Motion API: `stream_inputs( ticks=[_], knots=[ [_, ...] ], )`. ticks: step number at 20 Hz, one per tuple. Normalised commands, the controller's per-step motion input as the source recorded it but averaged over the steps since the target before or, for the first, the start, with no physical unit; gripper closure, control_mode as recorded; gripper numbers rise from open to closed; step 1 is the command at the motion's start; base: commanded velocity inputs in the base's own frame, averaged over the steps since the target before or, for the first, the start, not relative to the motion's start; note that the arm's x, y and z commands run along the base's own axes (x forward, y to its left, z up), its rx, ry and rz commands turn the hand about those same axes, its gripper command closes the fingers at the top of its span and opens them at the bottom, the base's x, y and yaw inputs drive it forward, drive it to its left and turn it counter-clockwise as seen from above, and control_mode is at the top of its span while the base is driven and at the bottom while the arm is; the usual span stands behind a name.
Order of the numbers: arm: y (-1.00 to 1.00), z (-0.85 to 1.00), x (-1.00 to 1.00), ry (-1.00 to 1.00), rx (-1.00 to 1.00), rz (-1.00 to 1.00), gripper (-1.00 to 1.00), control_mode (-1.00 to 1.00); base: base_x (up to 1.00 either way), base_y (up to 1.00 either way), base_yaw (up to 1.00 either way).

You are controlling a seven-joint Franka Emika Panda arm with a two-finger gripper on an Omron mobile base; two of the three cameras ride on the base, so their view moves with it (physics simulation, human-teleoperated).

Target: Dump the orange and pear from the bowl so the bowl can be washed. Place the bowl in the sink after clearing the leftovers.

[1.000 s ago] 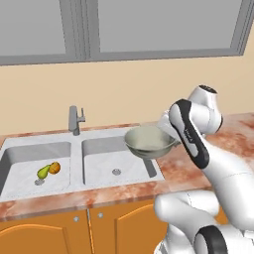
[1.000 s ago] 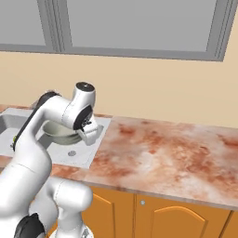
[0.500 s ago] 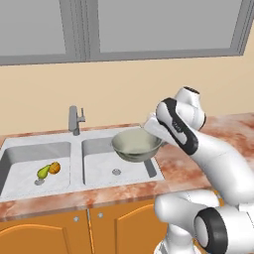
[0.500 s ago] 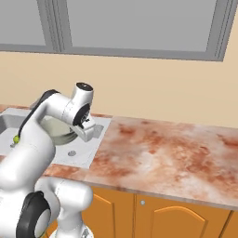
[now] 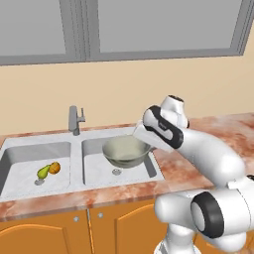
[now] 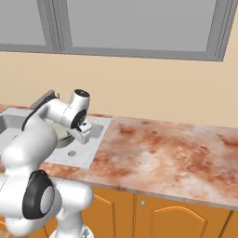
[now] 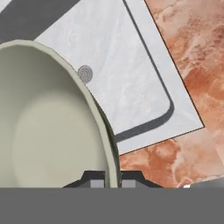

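My claw (image 7: 113, 180) pinches the empty bowl (image 5: 126, 151) by its rim at mid-frame, over the sink (image 5: 94, 171), ready for lowering in.

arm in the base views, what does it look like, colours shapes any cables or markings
The arm is glossy white, built of rounded, tube-like links with dark grey to black bands and round caps at the joints. The hand is a white block; the gripper ends in two small dark finger tips with pale pads, seen in the hand view. No cables are visible, but there is a small white marking on the dark band near the wrist.
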Motion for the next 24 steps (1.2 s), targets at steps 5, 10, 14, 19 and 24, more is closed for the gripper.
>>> stream_inputs(
  ticks=[5,10,14,19,24],
  knots=[
    [0.17,-0.48,0.08,0.09,-0.04,0.07,1.0,-1.0,0.0,0.0,0.0],
    [0.0,-0.15,0.19,0.02,-0.02,0.01,1.0,-1.0,0.0,0.0,0.0],
    [0.0,-0.18,0.49,0.0,0.0,0.0,1.0,-1.0,0.0,0.0,0.0],
    [0.0,-0.29,0.47,0.0,-0.02,0.0,1.0,-1.0,0.0,0.0,0.0],
    [0.0,-0.37,0.32,0.02,-0.05,0.0,1.0,-1.0,0.0,0.0,0.0]
  ],
)
